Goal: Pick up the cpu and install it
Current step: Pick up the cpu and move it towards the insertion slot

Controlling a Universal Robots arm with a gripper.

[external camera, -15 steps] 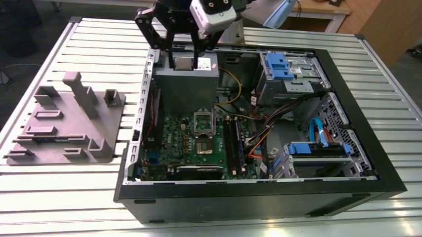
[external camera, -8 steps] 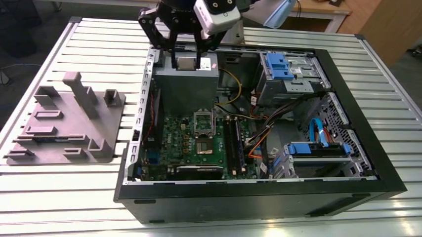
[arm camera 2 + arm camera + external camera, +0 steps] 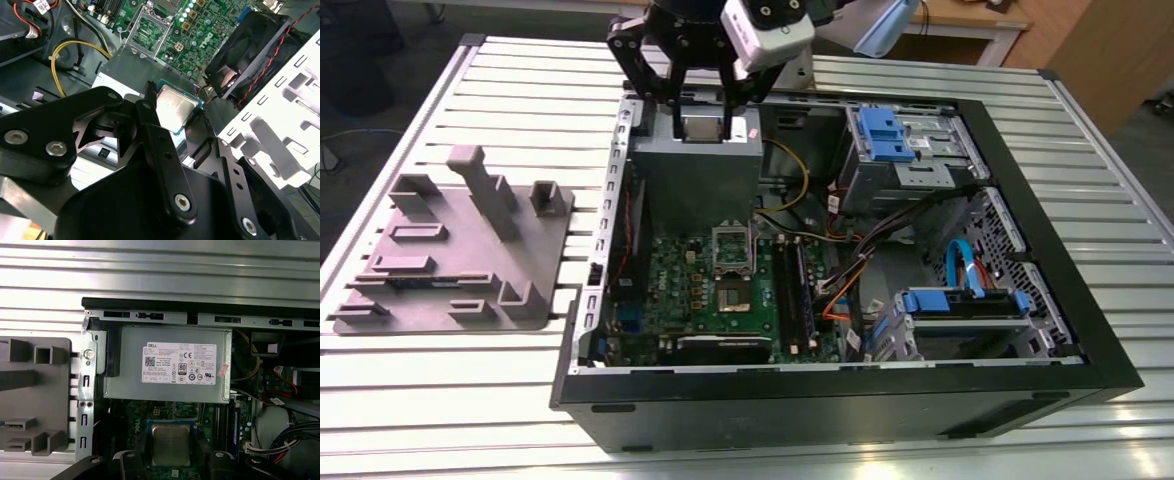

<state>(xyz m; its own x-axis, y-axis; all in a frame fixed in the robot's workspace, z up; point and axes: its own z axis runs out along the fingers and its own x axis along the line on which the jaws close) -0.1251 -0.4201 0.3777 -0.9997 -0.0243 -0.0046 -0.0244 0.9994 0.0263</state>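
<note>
The cpu (image 3: 700, 128), a small square chip with a silvery top, hangs in the air between my gripper's (image 3: 700, 112) black fingers, which are shut on its two opposite edges. In the exterior view it sits over the grey power supply (image 3: 694, 178) at the far end of the open computer case. In both wrist views the cpu (image 3: 173, 108) (image 3: 171, 442) lies flat between the fingers (image 3: 150, 117) (image 3: 202, 447). The motherboard's (image 3: 700, 300) socket (image 3: 731, 262) stands open with its metal frame lifted, also visible in the second wrist view as the socket (image 3: 150, 27).
A grey fixture plate (image 3: 447, 250) with upright blocks lies on the slatted table at the exterior view's left of the case. Inside the case are black memory sticks (image 3: 794, 290), a black fan (image 3: 250, 50), blue drive brackets (image 3: 887, 135) and loose cables (image 3: 854, 270).
</note>
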